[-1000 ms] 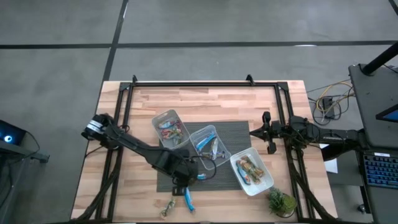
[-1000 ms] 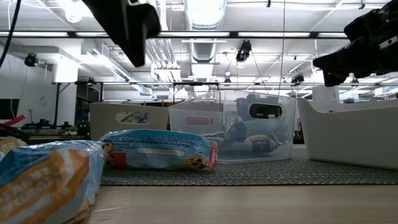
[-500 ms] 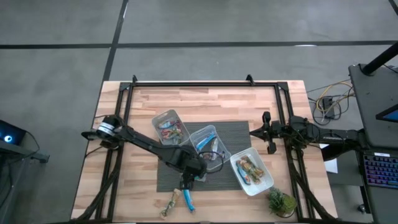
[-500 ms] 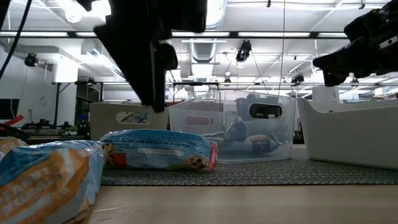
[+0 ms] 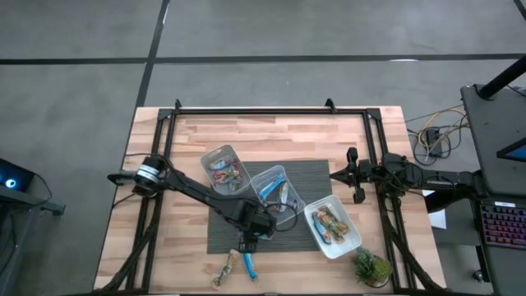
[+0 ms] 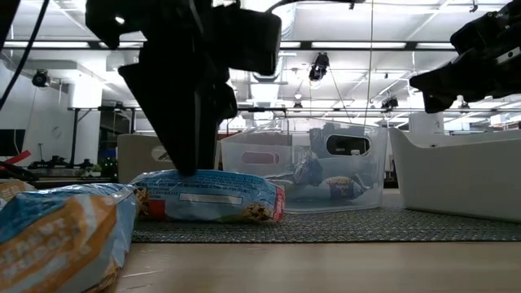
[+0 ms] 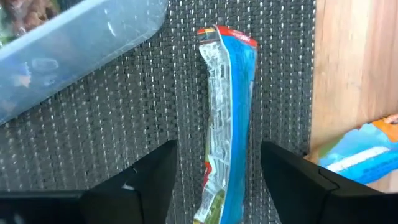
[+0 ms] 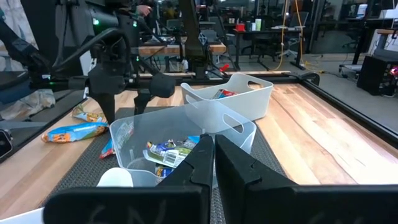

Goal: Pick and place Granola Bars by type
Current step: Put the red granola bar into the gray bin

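A bright blue granola bar [image 7: 229, 118] lies flat at the dark mat's near edge [image 5: 249, 263]. My left gripper [image 7: 217, 163] is open, low over this bar [image 6: 213, 196], with one finger on each side of one end and a gap showing on both sides. A tan bar [image 5: 222, 272] and a blue-orange bar [image 7: 364, 146] lie on the wood close by. More bars sit in one clear tub and two white ones. My right gripper [image 5: 354, 176] waits, shut, above the mat's right edge [image 8: 214, 163].
The three tubs stand in a slanted row across the mat [image 5: 316, 177]. A small green plant [image 5: 371, 267] stands at the near right corner. A black frame [image 5: 271, 109] runs round the table. Bare wood lies at the far side and near left.
My left gripper has moved toward the table's right and near edge and come down from above the mat until its open fingers straddle the blue bar. The bars and tubs have kept their places.
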Robot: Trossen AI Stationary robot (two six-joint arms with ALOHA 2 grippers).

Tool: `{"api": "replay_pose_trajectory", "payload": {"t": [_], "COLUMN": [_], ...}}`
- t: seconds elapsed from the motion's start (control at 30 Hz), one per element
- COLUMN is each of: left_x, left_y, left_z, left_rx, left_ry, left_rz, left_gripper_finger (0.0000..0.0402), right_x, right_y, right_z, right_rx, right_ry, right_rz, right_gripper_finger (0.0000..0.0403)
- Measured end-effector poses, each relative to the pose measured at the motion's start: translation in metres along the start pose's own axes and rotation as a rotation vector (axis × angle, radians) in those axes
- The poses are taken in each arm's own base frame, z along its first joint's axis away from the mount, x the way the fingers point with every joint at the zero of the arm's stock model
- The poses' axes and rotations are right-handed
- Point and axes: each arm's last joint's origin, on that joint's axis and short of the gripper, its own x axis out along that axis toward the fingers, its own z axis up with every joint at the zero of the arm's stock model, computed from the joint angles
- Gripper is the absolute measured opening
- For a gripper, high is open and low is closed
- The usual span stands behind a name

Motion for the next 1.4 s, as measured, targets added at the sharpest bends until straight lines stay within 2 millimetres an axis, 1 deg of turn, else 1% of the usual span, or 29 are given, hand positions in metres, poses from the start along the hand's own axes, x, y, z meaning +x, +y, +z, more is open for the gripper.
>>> {"api": "replay_pose_trajectory", "payload": {"t": [0.27,0.6,0.73,0.87,0.97,1.27,1.33,1.4], "left_x": [0.012,0.015,0.019,0.021,0.021,0.022,0.022,0.021], "left_y": [-0.001,-0.001,0.000,0.001,0.001,0.002,0.002,0.002], "left_z": [0.001,-0.001,-0.004,-0.006,-0.006,-0.007,-0.007,-0.007], "left_rx": [-0.005,-0.004,-0.007,-0.007,-0.007,-0.005,-0.009,-0.010], "left_ry": [0.019,0.029,0.040,0.045,0.043,0.048,0.047,0.044], "left_rz": [-0.036,-0.047,-0.050,-0.048,-0.048,-0.048,-0.049,-0.051], "left_gripper_finger": [0.0213,0.0213,0.0204,0.0176,0.0145,0.0019,0.0008,0.0009], "right_x": [0.000,0.000,0.000,0.000,0.000,0.000,0.000,0.000], "right_y": [0.000,0.000,0.000,0.000,0.000,0.000,0.000,0.000], "right_z": [0.000,0.000,0.000,0.000,0.000,0.000,0.000,0.000], "right_rx": [0.000,0.000,0.000,0.000,0.000,0.000,0.000,0.000], "right_ry": [0.000,0.001,0.000,0.000,0.000,0.000,0.001,0.000], "right_rz": [0.000,0.000,0.001,0.000,0.000,0.000,0.000,0.001], "right_gripper_finger": [0.0008,0.0009,0.0008,0.0008,0.0009,0.0008,0.0008,0.0008]}}
